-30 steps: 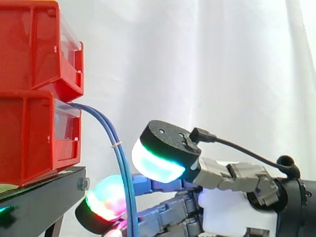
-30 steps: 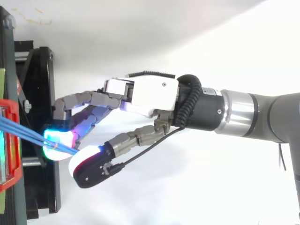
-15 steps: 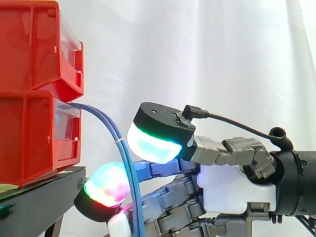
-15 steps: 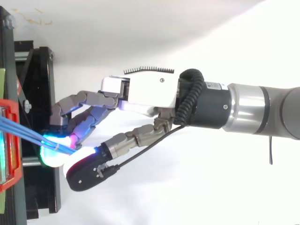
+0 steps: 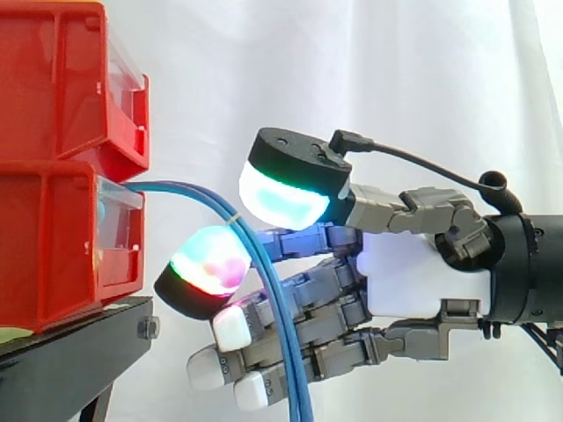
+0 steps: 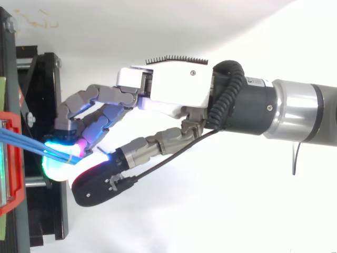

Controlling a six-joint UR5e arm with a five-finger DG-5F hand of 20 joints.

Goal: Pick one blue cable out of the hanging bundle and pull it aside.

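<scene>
The bins (image 5: 62, 202) are red, the stand (image 5: 75, 352) black, the curtain (image 5: 369, 70) white, the cables (image 5: 276, 308) blue with a pale tie (image 5: 235, 218), and the hand (image 5: 413, 281) has a white palm, grey fingers (image 5: 339, 312) and pads (image 5: 281, 195) glowing cyan-green on one, mottled red, green and magenta on another.

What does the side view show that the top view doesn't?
Side view: two red plastic bins stacked, with the thin blue cables arching out of the lower one and hanging down across the robot's hand. Top view: the arm's silver wrist section and how deep the black metal stand runs. Both: the cables, the hand, a red bin and the stand.
</scene>
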